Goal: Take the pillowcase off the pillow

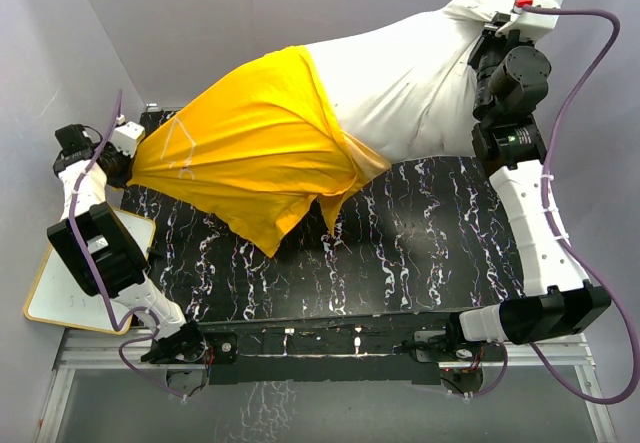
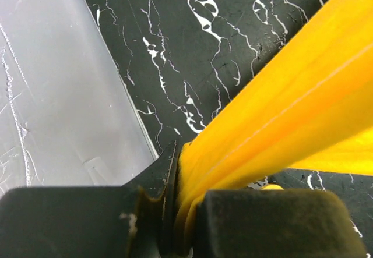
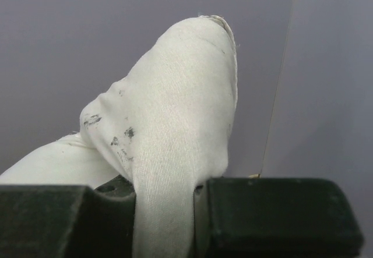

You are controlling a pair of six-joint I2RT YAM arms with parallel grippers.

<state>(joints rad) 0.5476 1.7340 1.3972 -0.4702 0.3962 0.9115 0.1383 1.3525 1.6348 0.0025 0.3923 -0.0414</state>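
The yellow pillowcase (image 1: 250, 148) covers the left half of the white pillow (image 1: 410, 88), which is lifted above the table and stretched between both arms. My left gripper (image 1: 128, 163) is shut on the pillowcase's bunched left end; in the left wrist view the yellow fabric (image 2: 274, 118) is pinched between the fingers (image 2: 180, 217). My right gripper (image 1: 497, 25) is raised high at the back right and shut on a corner of the pillow; in the right wrist view the white cloth (image 3: 175, 135) runs down between the fingers (image 3: 166, 223). The Pikachu face is partly visible.
The black marbled table (image 1: 400, 253) lies below the pillow. A white whiteboard (image 1: 75, 283) sits off the table's left edge beside my left arm. Grey walls close in at the back and sides. The table's left edge (image 2: 131, 112) shows in the left wrist view.
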